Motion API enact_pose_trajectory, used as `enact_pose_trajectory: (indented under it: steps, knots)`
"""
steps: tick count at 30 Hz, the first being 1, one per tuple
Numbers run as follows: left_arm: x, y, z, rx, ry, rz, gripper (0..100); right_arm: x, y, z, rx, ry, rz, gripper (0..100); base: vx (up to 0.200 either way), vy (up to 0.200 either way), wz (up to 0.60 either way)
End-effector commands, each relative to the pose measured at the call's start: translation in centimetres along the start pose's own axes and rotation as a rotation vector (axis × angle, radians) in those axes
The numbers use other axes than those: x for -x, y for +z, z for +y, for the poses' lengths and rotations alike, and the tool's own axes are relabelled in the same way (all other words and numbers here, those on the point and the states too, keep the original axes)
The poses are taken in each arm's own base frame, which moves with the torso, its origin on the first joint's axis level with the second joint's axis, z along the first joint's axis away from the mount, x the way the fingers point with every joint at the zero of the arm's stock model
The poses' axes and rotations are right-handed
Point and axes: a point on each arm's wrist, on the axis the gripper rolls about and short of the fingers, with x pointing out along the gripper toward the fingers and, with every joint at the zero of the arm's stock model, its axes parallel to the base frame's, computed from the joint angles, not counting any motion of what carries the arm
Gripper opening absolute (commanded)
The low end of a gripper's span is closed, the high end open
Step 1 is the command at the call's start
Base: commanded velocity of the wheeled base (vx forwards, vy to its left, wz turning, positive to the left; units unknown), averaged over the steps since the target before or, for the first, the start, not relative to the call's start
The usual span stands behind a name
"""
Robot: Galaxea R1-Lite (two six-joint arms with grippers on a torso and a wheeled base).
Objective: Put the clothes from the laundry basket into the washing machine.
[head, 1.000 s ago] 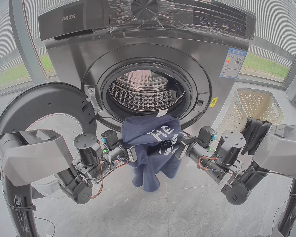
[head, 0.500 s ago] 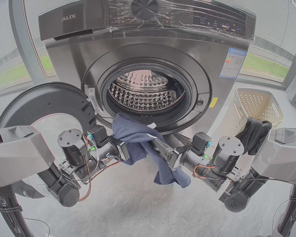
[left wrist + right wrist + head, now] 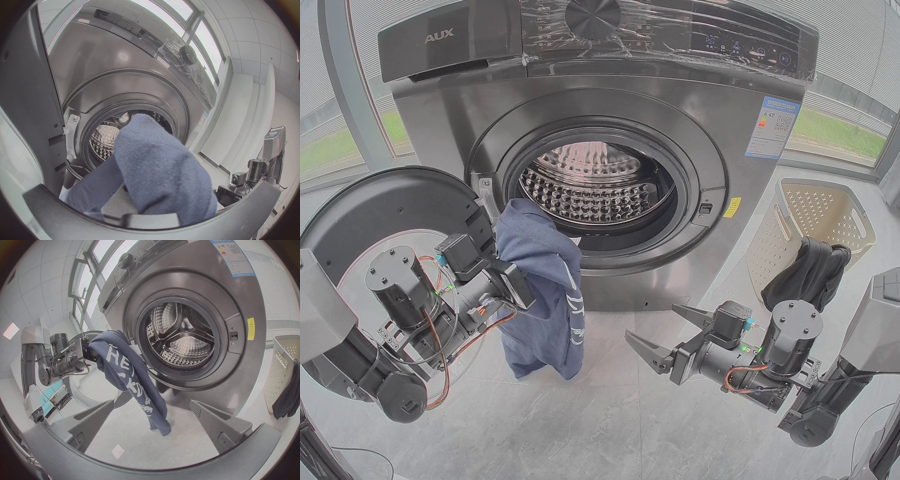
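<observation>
My left gripper (image 3: 515,282) pinches the navy sweatshirt (image 3: 547,294), with the washing machine (image 3: 700,125) drum just ahead. My right gripper (image 3: 651,322) is spread; off to its right, a black garment (image 3: 809,275) drapes over the laundry basket (image 3: 831,194) rim.

A navy sweatshirt (image 3: 540,294) with white lettering hung draped just left of the open drum of the washing machine (image 3: 650,106). A black garment (image 3: 809,275) lay over the rim of the beige laundry basket (image 3: 819,212).
</observation>
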Motion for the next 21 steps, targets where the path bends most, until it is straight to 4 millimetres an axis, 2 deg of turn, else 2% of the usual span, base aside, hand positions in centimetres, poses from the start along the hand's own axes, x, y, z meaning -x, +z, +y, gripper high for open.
enact_pose_trajectory:
  steps: [1,5,15,21]
  knots:
    - [0.6,0.1,-0.6,-0.015,-0.013,0.003,0,0.2,0.7,-0.4,0.000,-0.014,-0.025,100,0.000,0.000,0.00]
    - [1.4,-0.6,-0.8,-0.043,-0.021,0.047,0,0.1,1.1,-1.3,0.001,-0.046,-0.039,100,0.000,0.000,0.00]
    - [2.0,-2.2,-1.9,-0.133,-0.064,0.112,0,0.4,1.4,-1.3,0.000,-0.047,-0.052,100,0.000,0.000,0.00]
    - [2.0,-2.7,-1.9,-0.132,-0.063,0.129,0,0.4,1.4,-1.2,0.000,-0.044,-0.051,100,0.200,0.000,0.00]
